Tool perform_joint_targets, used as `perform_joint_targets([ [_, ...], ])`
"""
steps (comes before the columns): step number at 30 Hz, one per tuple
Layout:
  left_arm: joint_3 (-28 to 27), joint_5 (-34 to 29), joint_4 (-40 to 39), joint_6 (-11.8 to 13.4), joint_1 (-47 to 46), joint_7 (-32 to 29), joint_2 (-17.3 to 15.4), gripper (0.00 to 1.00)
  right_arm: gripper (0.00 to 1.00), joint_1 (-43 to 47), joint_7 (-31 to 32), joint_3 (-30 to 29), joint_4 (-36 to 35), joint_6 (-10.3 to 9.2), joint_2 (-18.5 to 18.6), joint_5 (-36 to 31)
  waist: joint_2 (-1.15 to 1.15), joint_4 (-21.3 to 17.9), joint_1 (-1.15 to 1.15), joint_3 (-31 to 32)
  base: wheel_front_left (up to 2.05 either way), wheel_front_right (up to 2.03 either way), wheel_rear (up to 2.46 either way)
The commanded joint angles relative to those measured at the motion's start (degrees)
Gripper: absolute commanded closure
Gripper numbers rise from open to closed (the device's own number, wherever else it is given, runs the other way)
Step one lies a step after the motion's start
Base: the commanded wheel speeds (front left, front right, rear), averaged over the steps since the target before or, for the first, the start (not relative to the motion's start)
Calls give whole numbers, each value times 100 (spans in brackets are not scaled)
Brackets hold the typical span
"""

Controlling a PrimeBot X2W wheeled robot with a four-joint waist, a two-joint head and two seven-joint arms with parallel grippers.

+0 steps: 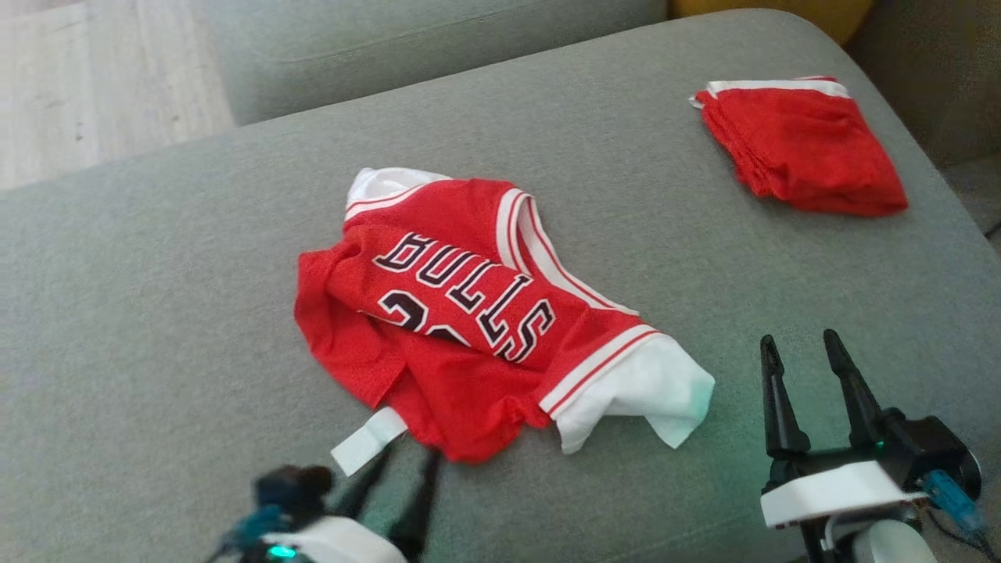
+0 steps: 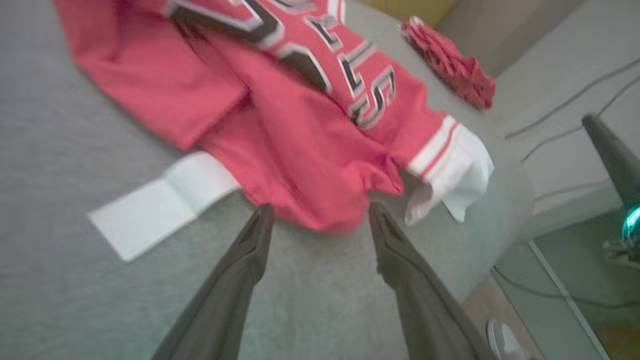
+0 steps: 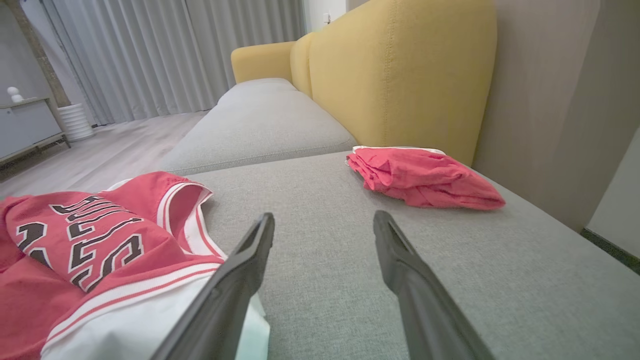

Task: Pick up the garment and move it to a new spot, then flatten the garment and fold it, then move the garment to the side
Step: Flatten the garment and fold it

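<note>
A grey upholstered seat (image 1: 141,297) is spanning the head view. In the right wrist view, a yellow backrest (image 3: 400,75) is rising at 1 o'clock, grey curtains (image 3: 150,50) are hanging at 11 o'clock, and pale wood flooring (image 3: 100,155) is lying at 9 o'clock.

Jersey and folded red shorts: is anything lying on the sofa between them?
Nothing. Only bare grey cushion separates the jersey from the folded red shorts, as the head view and the right wrist view both show.
</note>
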State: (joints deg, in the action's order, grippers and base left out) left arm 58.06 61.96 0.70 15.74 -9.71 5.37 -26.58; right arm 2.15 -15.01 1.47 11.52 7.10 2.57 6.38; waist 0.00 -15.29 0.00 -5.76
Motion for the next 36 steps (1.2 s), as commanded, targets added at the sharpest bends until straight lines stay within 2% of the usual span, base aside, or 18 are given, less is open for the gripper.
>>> perform_joint_targets([
  [1, -473, 59, -259, 205, -134, 234, -181, 0, 0, -35, 1, 115, -213, 39, 31, -48, 0, 77, 0, -4, 0, 0, 0],
  [3, -653, -28, -212, 470, -113, 392, -334, 0, 0, -48, 1, 131, -211, 39, 31, -67, 0, 112, 0, -15, 0, 0, 0],
  [6, -840, 28, -59, 581, -148, 509, -296, 0, 0, -84, 1, 171, -198, 39, 31, -81, 0, 123, 0, -33, 0, 0, 0],
  [13, -872, 125, 677, 426, -548, 387, 29, 0, 0, -183, 1, 270, -177, 39, 31, -79, 0, -40, 0, -132, 0, 0, 0],
  [20, -1164, 405, 1607, 348, -998, 286, 321, 0, 0, -211, 1, 272, -172, 39, 31, -36, 0, -259, 0, -272, 0, 0, 0],
  [25, -1236, 483, 2112, 350, -1176, 193, 389, 0, 0, -236, 1, 260, -171, 39, 31, 4, 0, -344, 0, -315, 0, 0, 0],
  [26, -1231, 514, 2190, 295, -1209, 156, 428, 22, 0, -239, 1, 260, -172, 39, 31, 14, 0, -356, 0, -322, 0, 0, 0],
  [28, -1241, 577, 2297, 138, -1267, 135, 504, 91, 0, -242, 1, 266, -170, 39, 31, 28, 0, -375, 0, -333, 0, 0, 0],
  [29, -1236, 595, 2349, 73, -1287, 122, 526, 100, 0, -243, 1, 270, -168, 39, 31, 38, 0, -380, 0, -334, 0, 0, 0],
  [33, -1193, 528, 2436, -91, -1363, 174, 514, 100, 0, -218, 1, 261, -166, 39, 31, 74, 0, -353, 0, -309, 0, 0, 0],
  [36, -1267, 377, 2338, 16, -1429, 394, 360, 100, 0, -181, 1, 232, -165, 39, 31, 75, 0, -282, 0, -268, 0, 0, 0],
])
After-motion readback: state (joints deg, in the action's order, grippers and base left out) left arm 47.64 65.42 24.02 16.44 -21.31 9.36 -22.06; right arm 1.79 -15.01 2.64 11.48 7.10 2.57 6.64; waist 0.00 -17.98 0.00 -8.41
